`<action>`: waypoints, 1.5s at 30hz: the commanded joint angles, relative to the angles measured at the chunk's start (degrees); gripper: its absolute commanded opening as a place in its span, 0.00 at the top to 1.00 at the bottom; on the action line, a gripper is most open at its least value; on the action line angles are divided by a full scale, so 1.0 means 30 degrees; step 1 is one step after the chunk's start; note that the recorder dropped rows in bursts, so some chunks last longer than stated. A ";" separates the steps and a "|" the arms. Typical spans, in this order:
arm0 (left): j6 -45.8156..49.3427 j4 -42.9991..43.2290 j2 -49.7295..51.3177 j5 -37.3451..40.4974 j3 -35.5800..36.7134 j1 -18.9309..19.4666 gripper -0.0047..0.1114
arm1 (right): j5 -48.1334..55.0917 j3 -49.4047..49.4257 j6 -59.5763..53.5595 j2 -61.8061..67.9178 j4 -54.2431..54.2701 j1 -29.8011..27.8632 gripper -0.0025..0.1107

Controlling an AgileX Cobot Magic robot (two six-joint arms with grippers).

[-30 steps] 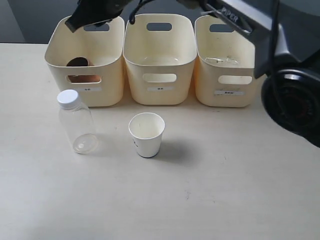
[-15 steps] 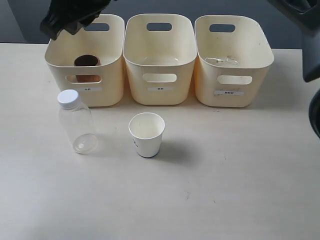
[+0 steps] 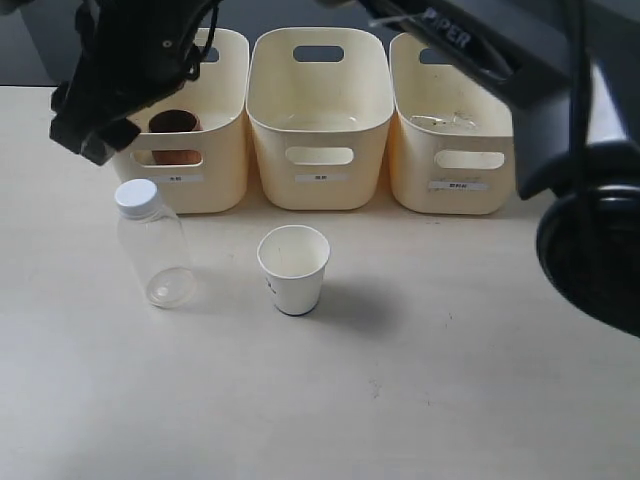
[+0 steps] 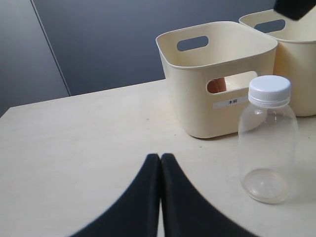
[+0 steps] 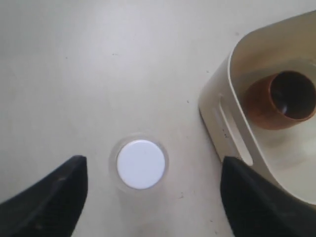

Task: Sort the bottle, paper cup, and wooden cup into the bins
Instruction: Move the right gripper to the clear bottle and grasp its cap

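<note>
In the exterior view the bottle (image 3: 150,250) is seen upright before the leftmost bin (image 3: 215,150), beneath the right gripper (image 3: 92,128). In the left wrist view the left gripper (image 4: 160,163) is shown closed together, empty. In the right wrist view wide-spread jaws are seen, the white cap (image 5: 141,164) centred below.

A pale cream, matte desk (image 3: 450,380), marked by a few small dark specks, extends back to a dark grey-blue wall (image 4: 108,44), which is divided by one thin straight seam (image 4: 51,49).
</note>
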 commanded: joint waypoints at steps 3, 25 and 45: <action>-0.0036 -0.0021 -0.0095 0.0028 0.0025 -0.0068 0.96 | 0.0051 0.0101 0.0098 0.1537 0.0278 -0.0020 0.34; -0.0036 -0.0021 -0.0095 0.0028 0.0025 -0.0068 0.96 | 0.0051 0.0101 -0.0235 0.2548 0.0939 -0.0056 0.38; -0.0036 -0.0021 -0.0095 0.0028 0.0025 -0.0068 0.96 | 0.0051 0.0101 -0.0762 0.3193 -0.0028 -0.0056 0.96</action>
